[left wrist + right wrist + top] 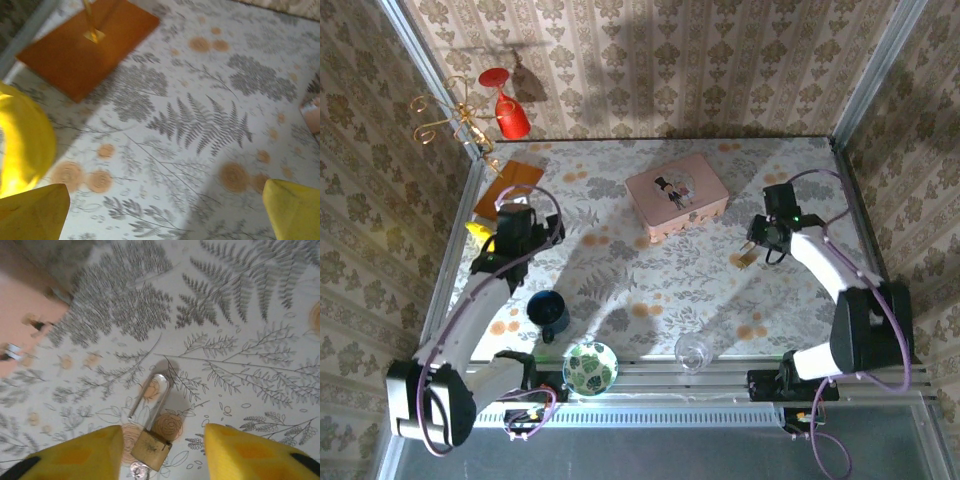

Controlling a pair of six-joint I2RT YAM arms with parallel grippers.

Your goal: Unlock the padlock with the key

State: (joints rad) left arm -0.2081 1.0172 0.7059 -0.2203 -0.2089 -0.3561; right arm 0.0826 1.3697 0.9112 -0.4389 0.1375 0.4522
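The padlock point(151, 447) lies flat on the flowered tablecloth, a small brass body with a long silver shackle point(150, 395). One shackle leg ends short of the body. A silver key head point(139, 471) sticks out under the body. My right gripper point(162, 440) hangs just over it, open, its yellow fingers point(95, 452) either side of the body and not touching it. From above, the padlock point(745, 262) sits by the right gripper point(761, 246) at the table's right. My left gripper point(165, 220) is open over bare cloth, at the left point(510, 212).
A pink picture-lidded box point(677, 197) stands at the back middle, its corner point(20, 320) left of the padlock. An orange stand base point(85, 50) and a yellow object point(20, 145) lie near the left gripper. A blue mug point(548, 312), patterned bowl point(590, 367) and glass point(692, 352) line the front.
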